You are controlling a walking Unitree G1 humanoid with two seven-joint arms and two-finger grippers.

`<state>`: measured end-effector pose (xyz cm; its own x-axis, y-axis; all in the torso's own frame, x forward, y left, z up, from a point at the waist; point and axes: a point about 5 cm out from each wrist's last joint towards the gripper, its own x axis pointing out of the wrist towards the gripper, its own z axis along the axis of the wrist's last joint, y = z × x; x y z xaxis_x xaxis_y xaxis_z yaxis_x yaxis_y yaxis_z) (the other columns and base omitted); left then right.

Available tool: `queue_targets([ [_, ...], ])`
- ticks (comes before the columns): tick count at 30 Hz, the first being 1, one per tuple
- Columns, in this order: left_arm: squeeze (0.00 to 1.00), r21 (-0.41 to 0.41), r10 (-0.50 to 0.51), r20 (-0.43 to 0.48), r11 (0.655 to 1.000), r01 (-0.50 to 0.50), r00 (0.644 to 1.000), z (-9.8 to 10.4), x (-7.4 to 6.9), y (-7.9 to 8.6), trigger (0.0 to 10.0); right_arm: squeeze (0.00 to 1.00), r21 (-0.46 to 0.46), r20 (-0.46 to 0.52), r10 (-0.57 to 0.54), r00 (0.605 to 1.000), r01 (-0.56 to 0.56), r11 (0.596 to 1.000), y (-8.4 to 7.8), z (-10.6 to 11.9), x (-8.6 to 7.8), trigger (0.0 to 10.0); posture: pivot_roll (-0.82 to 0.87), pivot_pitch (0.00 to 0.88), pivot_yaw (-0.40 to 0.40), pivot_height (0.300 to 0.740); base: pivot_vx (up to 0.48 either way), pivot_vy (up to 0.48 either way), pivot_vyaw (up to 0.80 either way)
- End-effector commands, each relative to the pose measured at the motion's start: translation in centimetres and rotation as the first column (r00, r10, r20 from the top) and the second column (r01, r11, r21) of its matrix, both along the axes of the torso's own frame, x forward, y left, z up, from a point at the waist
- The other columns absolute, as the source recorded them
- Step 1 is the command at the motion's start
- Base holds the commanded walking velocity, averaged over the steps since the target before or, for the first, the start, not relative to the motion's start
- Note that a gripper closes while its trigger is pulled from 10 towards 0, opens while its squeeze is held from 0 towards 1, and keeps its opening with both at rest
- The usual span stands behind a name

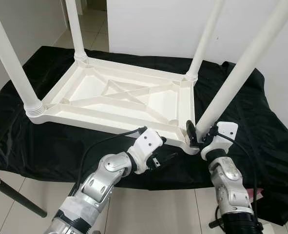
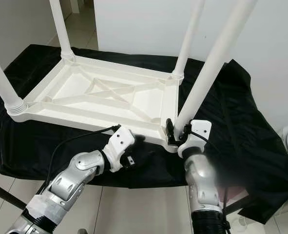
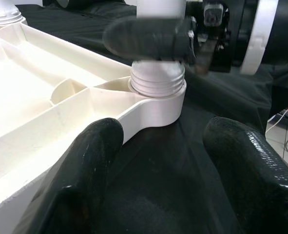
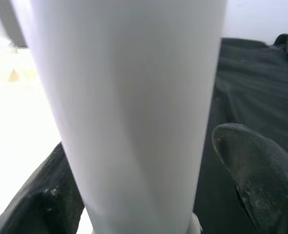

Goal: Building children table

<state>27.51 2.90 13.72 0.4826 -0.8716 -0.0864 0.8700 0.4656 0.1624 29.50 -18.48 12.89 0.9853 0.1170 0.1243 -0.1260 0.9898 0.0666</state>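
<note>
A white plastic children's table [image 1: 85, 123] lies upside down on a black cloth [image 1: 27, 146], with its legs pointing up. My right gripper [image 1: 201, 134] is open and straddles the base of the near right leg [image 1: 236, 73]. In the right wrist view that leg [image 4: 129, 97] stands between the fingers; one finger [image 4: 256, 170] is a little apart from it. My left gripper [image 1: 167, 157] hovers open just above the cloth, close in front of the table's near right corner. Its fingers [image 3: 92, 151] point at the threaded socket [image 3: 158, 83] holding that leg.
Three other legs stand in their corners: near left [image 1: 9, 58], far left [image 1: 75, 29], far right [image 1: 204, 39]. The cloth's front edge runs just below my grippers, with tiled floor beneath. A black support leg [image 1: 17, 197] slants down at the lower left. A white wall rises behind.
</note>
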Motion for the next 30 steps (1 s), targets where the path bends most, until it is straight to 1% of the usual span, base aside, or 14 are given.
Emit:
queue_targets([
  [1,0.0,0.004,-0.068,-0.009,0.998,0.068,0.998,-0.1,-0.4,-0.3,10.0,0.0,-0.006,-0.01,0.052,0.999,-0.052,0.999,0.1,-0.4,0.0,10.0,-0.01,0.018,-0.066,0.74,0.0,0.0,0.0],
  [3,0.0,0.002,-0.065,-0.007,0.998,0.065,0.998,-0.1,-0.4,-0.4,10.0,0.0,-0.04,-0.012,0.151,0.988,-0.151,0.988,0.2,-0.4,0.2,10.0,-0.01,0.018,-0.066,0.74,0.0,0.0,0.0],
  [4,0.0,0.002,-0.065,-0.007,0.998,0.065,0.998,-0.1,-0.4,-0.4,10.0,0.0,-0.04,-0.012,0.151,0.988,-0.151,0.988,0.2,-0.4,0.2,10.0,-0.01,0.018,-0.066,0.74,0.0,0.0,0.0],
  [7,0.0,-0.001,-0.064,-0.006,0.998,0.064,0.998,-0.1,-0.4,-0.4,10.0,0.0,-0.078,-0.014,0.225,0.974,-0.225,0.971,0.2,-0.3,0.6,10.0,0.0,0.02,-0.065,0.74,0.0,0.0,0.0],
  [8,0.0,-0.001,-0.064,-0.006,0.998,0.064,0.998,-0.1,-0.4,-0.4,10.0,0.0,-0.078,-0.014,0.225,0.974,-0.225,0.971,0.2,-0.3,0.6,10.0,0.0,0.02,-0.065,0.74,0.0,0.0,0.0],
  [9,0.0,-0.009,-0.066,-0.005,0.998,0.066,0.998,-0.1,-0.5,-0.4,10.0,0.0,-0.094,-0.015,0.258,0.966,-0.258,0.962,0.2,-0.4,0.8,10.0,0.0,0.021,-0.066,0.74,0.0,0.0,0.0],
  [14,0.0,-0.01,-0.066,-0.007,0.998,0.066,0.998,-0.3,-0.5,-0.5,10.0,0.0,-0.105,-0.021,0.275,0.961,-0.276,0.955,0.1,-0.5,1.0,10.0,0.0,0.026,-0.062,0.74,0.0,0.0,0.0],
  [17,0.0,-0.009,-0.066,-0.013,0.998,0.066,0.998,-0.6,-0.6,-0.5,10.0,0.0,-0.121,-0.03,0.307,0.951,-0.308,0.944,0.0,-0.6,1.3,10.0,0.0,0.03,-0.059,0.74,0.0,0.0,0.0],
  [18,0.0,-0.003,-0.068,-0.015,0.998,0.068,0.998,-0.7,-0.7,-0.5,10.0,0.0,-0.134,-0.036,0.326,0.945,-0.328,0.935,0.0,-0.7,1.4,6.5,0.0,0.033,-0.056,0.74,0.0,0.0,0.0],
  [19,0.0,0.0,-0.071,-0.014,0.997,0.071,0.997,-0.8,-0.8,-0.6,10.0,0.0,-0.14,-0.044,0.336,0.941,-0.339,0.93,0.0,-0.8,1.6,0.5,0.0,0.034,-0.054,0.74,0.0,0.0,0.0],
  [20,0.0,0.0,-0.071,-0.014,0.997,0.071,0.997,-0.8,-0.8,-0.6,10.0,0.0,-0.14,-0.044,0.336,0.941,-0.339,0.93,0.0,-0.8,1.6,0.5,0.0,0.034,-0.054,0.74,0.0,0.0,0.0],
  [21,0.0,0.002,-0.074,-0.014,0.997,0.074,0.997,-0.8,-0.9,-0.6,10.0,0.0,-0.147,-0.053,0.342,0.938,-0.346,0.927,-0.1,-0.9,1.7,0.0,0.0,0.035,-0.053,0.74,0.0,0.0,0.0],
  [30,0.0,0.001,-0.071,-0.008,0.997,0.071,0.997,-0.5,-0.8,-0.6,10.0,0.0,-0.138,-0.057,0.363,0.93,-0.367,0.92,-0.7,-1.2,2.0,0.0,0.01,0.049,-0.054,0.74,0.0,0.0,0.0],
])
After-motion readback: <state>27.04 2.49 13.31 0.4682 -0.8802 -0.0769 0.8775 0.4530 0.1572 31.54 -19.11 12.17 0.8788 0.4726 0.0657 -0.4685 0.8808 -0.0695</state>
